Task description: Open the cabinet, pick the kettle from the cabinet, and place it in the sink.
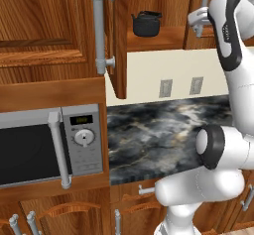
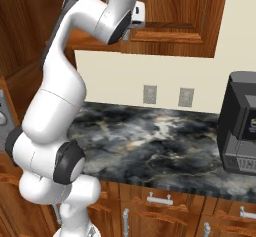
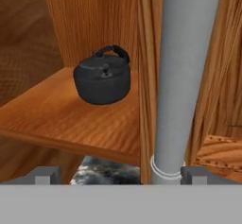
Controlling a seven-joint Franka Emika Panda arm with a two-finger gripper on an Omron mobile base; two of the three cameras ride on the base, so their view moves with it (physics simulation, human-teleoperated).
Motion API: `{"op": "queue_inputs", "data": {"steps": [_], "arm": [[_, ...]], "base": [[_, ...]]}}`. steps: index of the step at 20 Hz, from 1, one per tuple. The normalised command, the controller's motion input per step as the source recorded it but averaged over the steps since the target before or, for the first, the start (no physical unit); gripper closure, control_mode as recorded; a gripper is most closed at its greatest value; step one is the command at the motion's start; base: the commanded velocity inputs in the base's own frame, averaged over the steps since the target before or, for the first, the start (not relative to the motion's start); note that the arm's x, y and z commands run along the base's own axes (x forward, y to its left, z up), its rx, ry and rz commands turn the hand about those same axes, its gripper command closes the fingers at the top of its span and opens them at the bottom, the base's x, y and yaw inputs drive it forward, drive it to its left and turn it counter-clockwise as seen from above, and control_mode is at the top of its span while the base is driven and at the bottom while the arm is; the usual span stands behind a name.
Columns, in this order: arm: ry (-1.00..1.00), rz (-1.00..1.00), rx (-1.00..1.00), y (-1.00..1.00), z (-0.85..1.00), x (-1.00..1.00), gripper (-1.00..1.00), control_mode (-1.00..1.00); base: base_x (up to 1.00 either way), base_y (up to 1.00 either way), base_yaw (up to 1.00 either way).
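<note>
The cabinet (image 1: 119, 35) has its left door swung out towards me, edge-on, with its long silver bar handle (image 1: 99, 26) in front. The black-grey kettle (image 1: 146, 23) stands upright on the wooden shelf (image 1: 158, 36) inside. My gripper (image 1: 197, 23) is raised to the right of the kettle, at the bar handle of the right door. In the hand view the gripper (image 3: 120, 175) is open, and that handle (image 3: 185, 76) rises close up between the fingers, near the right fingertip (image 3: 196, 173). The kettle (image 3: 102, 76) sits beyond on the shelf (image 3: 61, 119). The sink is out of view.
A dark marble counter (image 1: 158, 130) runs below the cabinet, with two wall outlets (image 1: 165, 88) above it. A silver microwave (image 1: 44, 147) is built in at the left. A boxy black coffee machine (image 2: 242, 126) stands on the counter at the right. Drawers with short handles (image 2: 157, 198) lie underneath.
</note>
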Motion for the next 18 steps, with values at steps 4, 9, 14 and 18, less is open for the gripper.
{"op": "queue_inputs", "data": {"steps": [4,9,14,18], "arm": [[0.00,0.00,0.00,0.00,0.00,0.43,-1.00,-1.00],[0.00,0.00,0.00,0.00,0.00,0.41,-1.00,-1.00],[0.00,0.00,0.00,0.00,-0.01,0.40,-1.00,-1.00],[-0.02,-0.09,-0.03,0.15,-0.06,0.29,-1.00,-1.00]], "base": [[0.00,0.00,0.00],[0.00,0.00,0.00],[0.00,0.00,0.00],[0.00,0.00,0.00]]}}
